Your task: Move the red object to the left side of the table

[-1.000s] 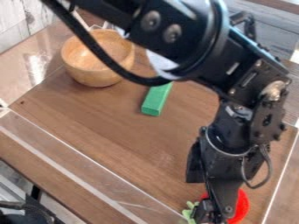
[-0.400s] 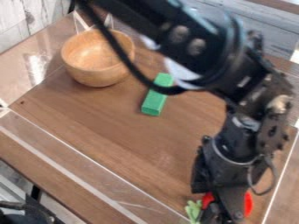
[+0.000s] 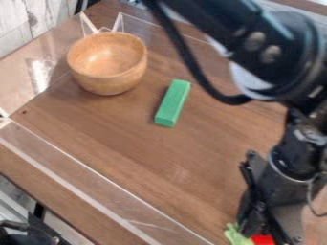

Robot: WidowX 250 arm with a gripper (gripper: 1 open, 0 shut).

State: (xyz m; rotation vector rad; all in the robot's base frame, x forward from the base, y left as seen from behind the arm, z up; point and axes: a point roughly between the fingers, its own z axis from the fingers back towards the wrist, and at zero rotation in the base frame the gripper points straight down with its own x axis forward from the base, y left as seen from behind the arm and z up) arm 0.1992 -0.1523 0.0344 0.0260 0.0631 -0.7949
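The red object lies at the table's near right corner, mostly hidden. Only a sliver of red and its light-green tuft show. My gripper points straight down on it, its dark fingers drawn in against the red object's sides, low over the brown wood-grain table. The black arm sweeps in from the top of the view and covers the right side.
A green rectangular block lies mid-table. A wooden bowl stands at the far left. A clear plastic rim runs along the near edge and the left side.
The arm has swung to the right and the hand has moved along with the red object. The fingers, wide apart before, have drawn together on it. The block now shows fully.
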